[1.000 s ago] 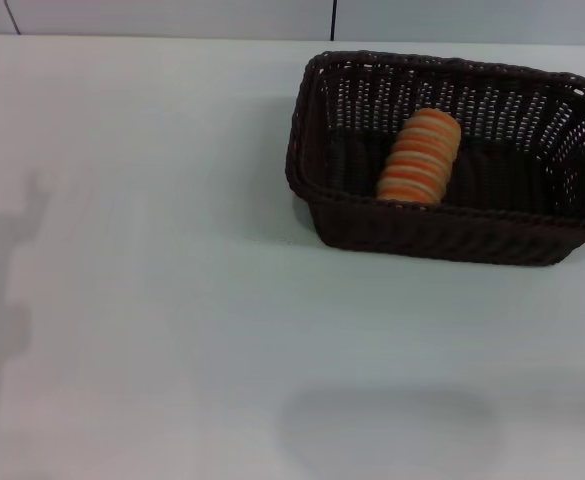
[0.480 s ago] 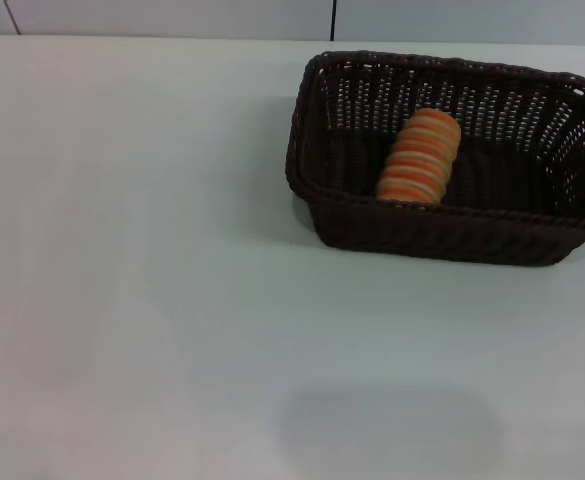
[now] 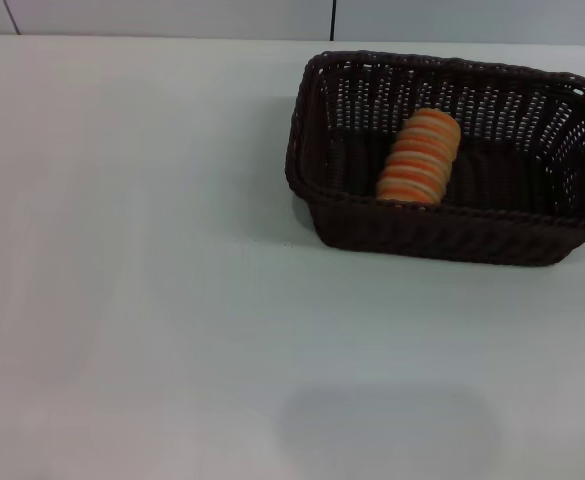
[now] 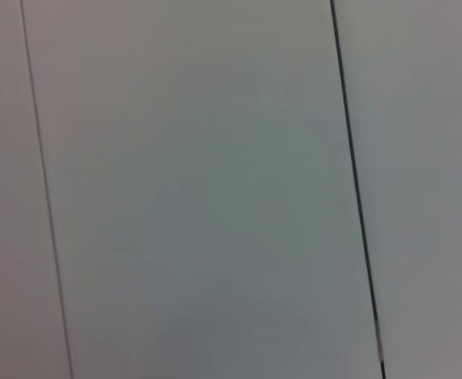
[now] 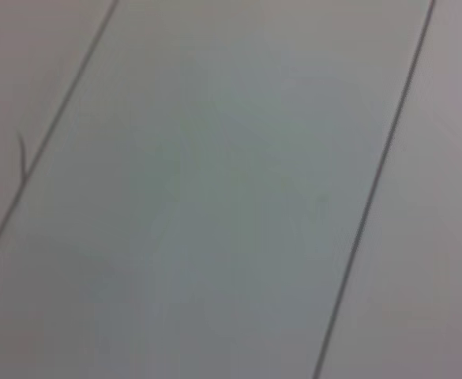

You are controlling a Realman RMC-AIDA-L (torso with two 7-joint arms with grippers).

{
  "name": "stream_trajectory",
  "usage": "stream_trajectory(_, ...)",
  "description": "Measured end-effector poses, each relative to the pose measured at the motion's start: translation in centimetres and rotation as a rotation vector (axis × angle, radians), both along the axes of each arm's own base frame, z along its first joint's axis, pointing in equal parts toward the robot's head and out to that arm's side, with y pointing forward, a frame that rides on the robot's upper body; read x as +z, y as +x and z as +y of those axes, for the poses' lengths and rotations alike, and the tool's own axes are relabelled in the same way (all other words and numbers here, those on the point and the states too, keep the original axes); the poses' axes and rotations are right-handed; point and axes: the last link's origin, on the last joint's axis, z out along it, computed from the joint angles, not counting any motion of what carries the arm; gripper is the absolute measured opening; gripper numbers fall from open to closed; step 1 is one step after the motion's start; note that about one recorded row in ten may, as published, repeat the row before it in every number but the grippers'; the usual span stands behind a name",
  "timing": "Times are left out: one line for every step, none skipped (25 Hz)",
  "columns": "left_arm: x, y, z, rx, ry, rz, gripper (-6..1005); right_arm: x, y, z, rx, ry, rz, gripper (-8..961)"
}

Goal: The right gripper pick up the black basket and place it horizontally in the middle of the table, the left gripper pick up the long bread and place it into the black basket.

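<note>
The black basket stands on the white table at the far right of the head view, its long side running left to right. The long bread lies inside it, orange-tan with pale ridges, tilted with one end toward the basket's front wall. Neither gripper appears in any view. Both wrist views hold only plain pale panels with thin dark seams.
A pale wall with a dark vertical seam runs along the table's far edge. A soft shadow lies on the tabletop near the front edge.
The arm's shadow at the left edge of the table has faded and slid out of the head view. Basket and bread have not moved.
</note>
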Motion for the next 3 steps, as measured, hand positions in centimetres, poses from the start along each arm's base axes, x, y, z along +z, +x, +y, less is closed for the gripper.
stream_trajectory(-0.16, -0.70, -0.27, 0.016, -0.002, -0.015, 855, -0.20, -0.30, 0.12, 0.011, -0.006, 0.000, 283)
stream_trajectory(-0.16, -0.70, -0.27, 0.016, -0.002, -0.015, 855, -0.45, -0.60, 0.24, 0.021, -0.014, -0.001, 283)
stream_trajectory(-0.18, -0.94, -0.37, 0.021, -0.002, -0.021, 855, -0.67, -0.84, 0.34, 0.029, -0.020, -0.004, 283)
